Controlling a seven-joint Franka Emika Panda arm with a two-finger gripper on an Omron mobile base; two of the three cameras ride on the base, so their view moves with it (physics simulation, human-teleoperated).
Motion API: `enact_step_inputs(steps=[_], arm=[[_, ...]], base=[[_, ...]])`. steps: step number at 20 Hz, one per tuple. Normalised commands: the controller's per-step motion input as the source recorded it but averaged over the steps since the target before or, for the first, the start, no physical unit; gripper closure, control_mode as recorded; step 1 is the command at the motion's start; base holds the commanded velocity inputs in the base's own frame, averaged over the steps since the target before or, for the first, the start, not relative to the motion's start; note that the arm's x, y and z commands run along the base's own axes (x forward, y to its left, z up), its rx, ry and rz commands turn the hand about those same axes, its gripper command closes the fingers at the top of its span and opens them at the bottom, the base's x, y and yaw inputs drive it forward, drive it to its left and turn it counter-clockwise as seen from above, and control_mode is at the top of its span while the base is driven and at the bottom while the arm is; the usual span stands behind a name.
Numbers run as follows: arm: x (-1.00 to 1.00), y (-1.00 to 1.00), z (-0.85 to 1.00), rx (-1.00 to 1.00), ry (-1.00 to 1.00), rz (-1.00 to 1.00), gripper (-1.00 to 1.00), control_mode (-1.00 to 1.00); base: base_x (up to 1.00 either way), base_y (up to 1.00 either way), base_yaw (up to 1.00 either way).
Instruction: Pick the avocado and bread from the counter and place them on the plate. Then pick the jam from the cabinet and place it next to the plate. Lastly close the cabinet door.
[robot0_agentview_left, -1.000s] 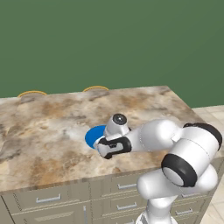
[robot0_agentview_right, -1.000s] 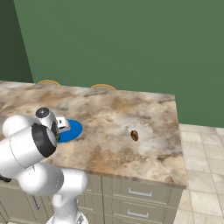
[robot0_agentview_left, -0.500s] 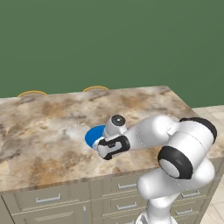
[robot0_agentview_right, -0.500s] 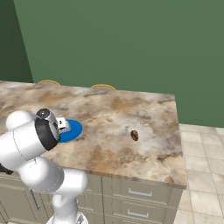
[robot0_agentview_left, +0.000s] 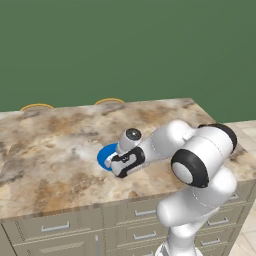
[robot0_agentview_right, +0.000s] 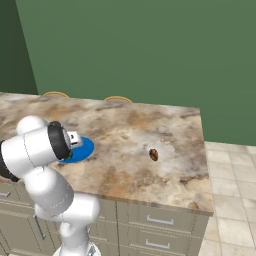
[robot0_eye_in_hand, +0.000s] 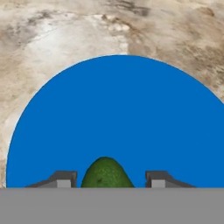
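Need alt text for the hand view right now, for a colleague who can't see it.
A small dark green avocado sits between the gripper finger tips, with gaps either side, over a flat bright blue round plate. Beige-and-brown marbled stone counter surrounds the plate.

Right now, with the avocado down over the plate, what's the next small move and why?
Probably open the fingers a little wider, then lift straight up. In the hand view the avocado sits over the plate with a blue gap between it and each finger, so it looks released. The bread still lies on the counter.
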Motion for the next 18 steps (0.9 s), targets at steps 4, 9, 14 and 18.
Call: enact_step_inputs(steps=[4,9,14,18], arm=[[0.20,0.08,0.00,0.00,0.00,0.00,-1.00,-1.00],[0.01,0.08,0.10,0.00,-0.01,0.00,-1.00,-1.00],[0.00,0.00,0.45,0.00,-0.12,0.00,-1.00,-1.00],[0.00,-0.17,0.48,0.03,-0.10,-0.01,-1.00,-1.00]], base=[[0.00,0.00,0.00],[0.00,0.00,0.00],[0.00,0.00,0.00],[0.00,0.00,0.00]])
